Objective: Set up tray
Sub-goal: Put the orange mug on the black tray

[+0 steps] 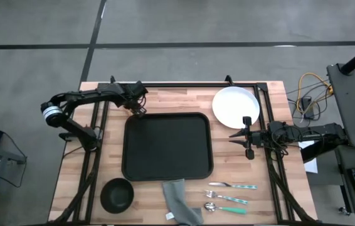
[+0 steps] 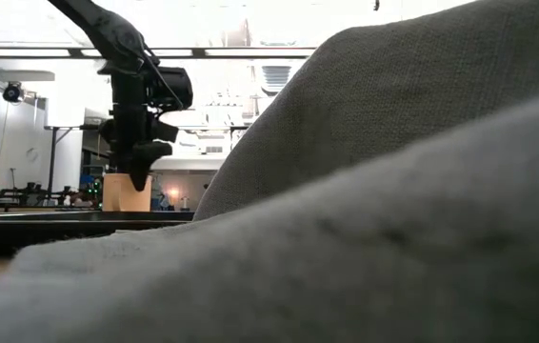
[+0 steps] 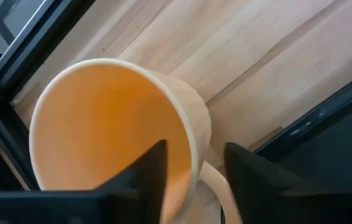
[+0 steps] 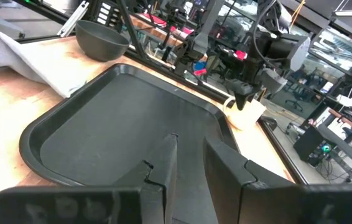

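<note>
A cream mug [image 3: 107, 130] with an orange inside stands on the wood just beyond the far left corner of the black tray [image 1: 168, 145]. My left gripper [image 3: 194, 177] comes down on it, open, one finger [image 3: 151, 177] inside the mug and the other [image 3: 257, 180] outside, next to the handle [image 3: 216, 186]. The low view shows the same gripper [image 2: 141, 176] dipping into the mug [image 2: 127, 195]. My right gripper [image 1: 235, 135] waits level at the tray's right side, its fingers a narrow gap apart and holding nothing. My left gripper stands astride the mug's wall [image 3: 188, 146] beside the handle, coming from above and slanting down. The mug stands on the table. Whether either finger touches the wall I cannot tell.
A white plate [image 1: 235, 105] lies at the far right. A black bowl [image 1: 116, 194], a grey cloth [image 1: 180, 201] and three pieces of cutlery [image 1: 231, 198] lie along the near edge. Black frame rails [image 1: 96, 125] run along both table sides.
</note>
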You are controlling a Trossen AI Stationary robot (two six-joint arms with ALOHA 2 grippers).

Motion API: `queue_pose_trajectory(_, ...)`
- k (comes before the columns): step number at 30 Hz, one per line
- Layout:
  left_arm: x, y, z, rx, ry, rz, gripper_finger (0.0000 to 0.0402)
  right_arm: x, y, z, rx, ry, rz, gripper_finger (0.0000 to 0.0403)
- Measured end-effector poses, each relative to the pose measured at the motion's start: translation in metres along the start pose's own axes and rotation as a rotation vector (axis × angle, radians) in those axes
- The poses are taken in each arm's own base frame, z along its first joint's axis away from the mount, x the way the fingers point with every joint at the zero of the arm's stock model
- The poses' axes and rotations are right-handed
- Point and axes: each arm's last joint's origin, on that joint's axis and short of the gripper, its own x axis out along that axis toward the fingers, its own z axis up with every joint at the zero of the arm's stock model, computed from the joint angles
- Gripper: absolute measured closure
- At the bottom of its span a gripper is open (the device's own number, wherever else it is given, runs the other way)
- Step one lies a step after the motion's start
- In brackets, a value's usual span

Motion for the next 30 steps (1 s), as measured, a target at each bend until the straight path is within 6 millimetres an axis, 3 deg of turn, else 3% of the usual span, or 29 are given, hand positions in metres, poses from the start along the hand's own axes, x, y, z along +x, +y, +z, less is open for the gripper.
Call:
queue_pose_trajectory(3,0.000,0.000,0.000,0.035,-0.001,0.000,0.0367,0.000,0.000,0.000,0.000,0.000,0.000,0.0335)
queue_pose_trajectory(5,0.000,0.000,0.000,0.043,0.001,0.000,0.0389,0.000,0.000,0.000,0.000,0.000,0.000,0.0335)
queue_pose_trajectory(13,-0.006,0.002,-0.002,0.096,-0.010,-0.003,0.0400,0.000,0.000,0.000,0.000,0.000,0.000,0.0335)
queue_pose_trajectory(20,-0.024,0.009,-0.012,0.111,-0.009,-0.031,0.0401,0.000,0.000,0.000,0.000,0.000,0.000,0.0335)
queue_pose_trajectory(30,-0.063,0.012,-0.026,0.161,-0.122,-0.361,0.0401,0.000,0.000,0.000,0.000,0.000,0.000,0.0335)
